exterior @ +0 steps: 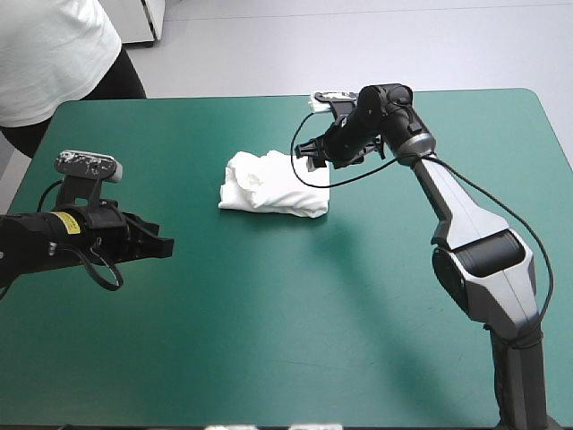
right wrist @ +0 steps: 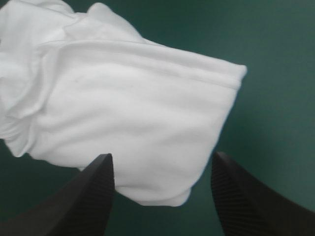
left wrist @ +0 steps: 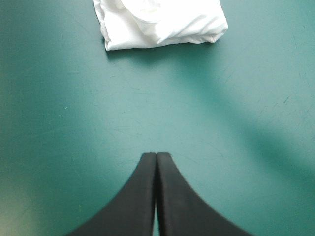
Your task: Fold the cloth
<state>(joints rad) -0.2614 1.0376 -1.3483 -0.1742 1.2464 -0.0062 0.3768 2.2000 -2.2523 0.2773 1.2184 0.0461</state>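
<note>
Lying just above and left of the middle of the high view, one white T-shirt sits on the teal-green table as a single folded bundle, roughly rectangular, with looser crumpled folds along its upper left part and a smoother layer toward its lower right. Two arms are in view, one from each side of the frame. The left gripper is at the left of the frame, below and well apart from the bundle, pointing toward the frame's right. In the left wrist view its two black fingers are pressed together into one pointed arch with nothing between them, bare teal-green cover lies ahead of the tips, and the T-shirt is farther ahead. The right gripper reaches in from the right of the frame and is at the bundle's upper right corner, pointing toward the frame's left. In the right wrist view its two black fingers stand spread apart, holding nothing, and the T-shirt lies beneath and ahead of the gap between them, one rounded corner of it showing between the two fingers. The tips are not yet touching the fabric.
</note>
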